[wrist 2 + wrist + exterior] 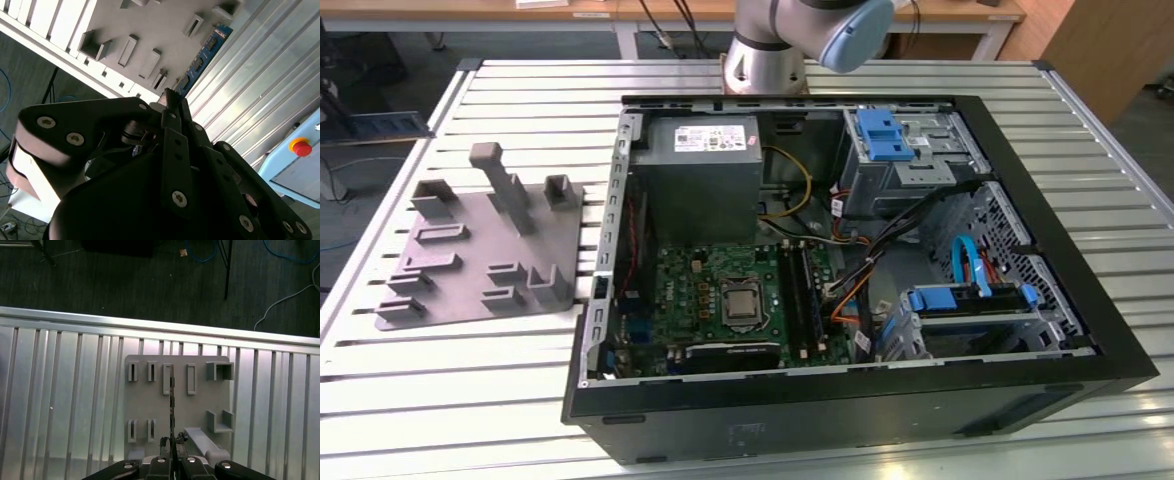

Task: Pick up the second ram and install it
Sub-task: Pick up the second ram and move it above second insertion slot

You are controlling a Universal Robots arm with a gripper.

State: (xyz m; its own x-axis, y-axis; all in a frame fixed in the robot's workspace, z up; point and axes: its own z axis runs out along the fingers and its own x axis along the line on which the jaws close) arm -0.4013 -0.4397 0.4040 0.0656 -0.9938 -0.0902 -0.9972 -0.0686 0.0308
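1. One gripper (172, 97), black and multi-link, seen in both wrist views (172, 444). Its fingers are pressed together at the tips, clamped on the second ram.
2. One second ram (202, 57), a thin blue-green stick with small dark chips. It juts out from the fingertips. In the first wrist view it appears edge-on (172, 405), running over the middle of the grey fixture plate (200, 405). It hangs well above the plate.
3. One grey fixture plate (467, 255), with raised posts and narrow slots, lying flat on the slatted metal table (454, 370).
4. One open computer case (854, 400), black, standing just beside the plate on the exterior view's right.
5. One green motherboard (687, 300), lying inside the case on the side nearer the plate.
6. Two bright-blue drive latches (881, 135), on the side of the case farther from the plate.
7. One arm base (767, 60), behind the case, well apart from the plate.
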